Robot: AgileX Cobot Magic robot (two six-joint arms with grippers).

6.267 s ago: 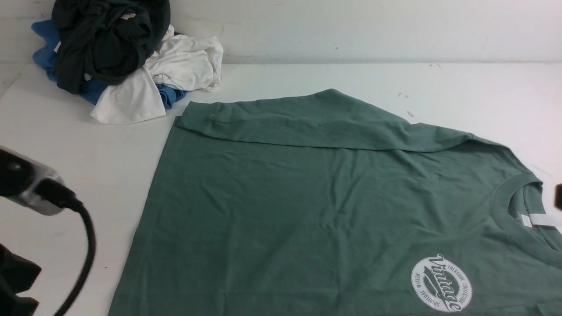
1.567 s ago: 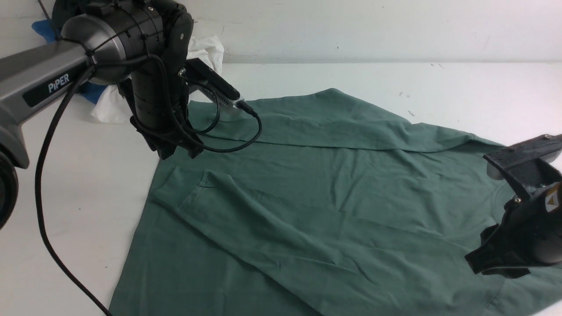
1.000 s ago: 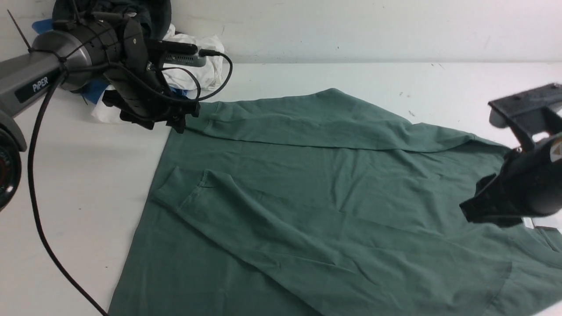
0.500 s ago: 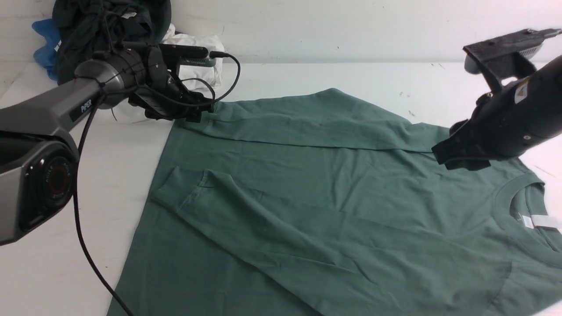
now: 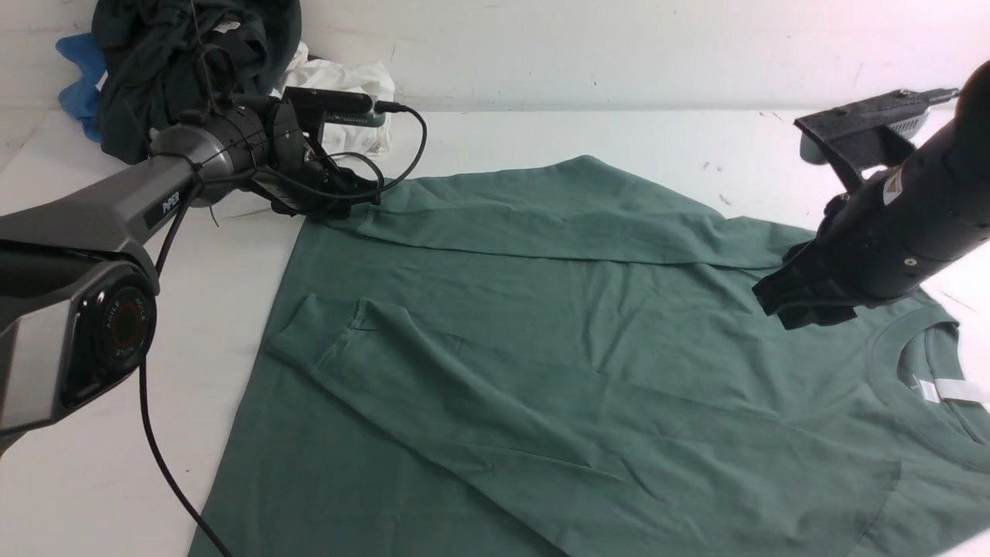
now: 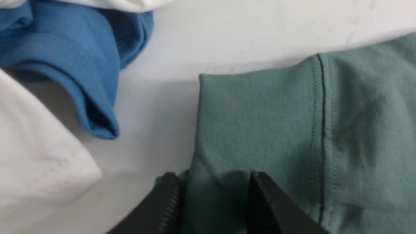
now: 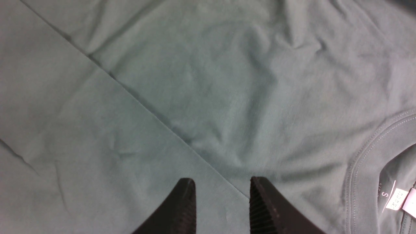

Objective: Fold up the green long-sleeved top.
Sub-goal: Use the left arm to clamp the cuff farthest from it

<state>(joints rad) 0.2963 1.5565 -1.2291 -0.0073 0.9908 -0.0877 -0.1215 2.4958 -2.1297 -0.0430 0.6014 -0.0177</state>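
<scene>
Top [image 5: 541, 325] lies flat on the surface [image 5: 541, 135], front up, collar [image 5: 878, 363] at the robot's right end.

Changes:
- One sleeve [image 5: 464, 402] now lies diagonally across the body, running from beside the collar out twd the hem end. It covers the chest print, which was in plain sight a few secs ago. So sleeve fold no. 1 looks done.
- L pincer [image 6: 213, 175] was next to the other sleeve's cuff [image 6: 260, 113] a sec ago. It's now down on it, at the corner of the top farthest from the collar. Jaws were wide and have narrowed. In the wrist view they stand apart w/ cuff ribbing between them, no clamp seen yet.
- R pincer [image 7: 221, 179] was over the collar and hid it. It has shifted off, so collar & white label [image 5: 955, 391] show again. It hangs just beside the collar, over the chest by the edge of the folded sleeve, jaws apart, nothing between them, cloth below.

Meaning, prob.: sleeve no. 2 is next. L takes the cuff, R maybe the shoulder end, then carry it in over the body. Body folds not started.

Watch: the clothes pile [image 5: 186, 85] sits just past that cuff, on the side away from the collar. Blue & white cloth lie close to L's jaws, and a stray pinch could snag them.
</scene>
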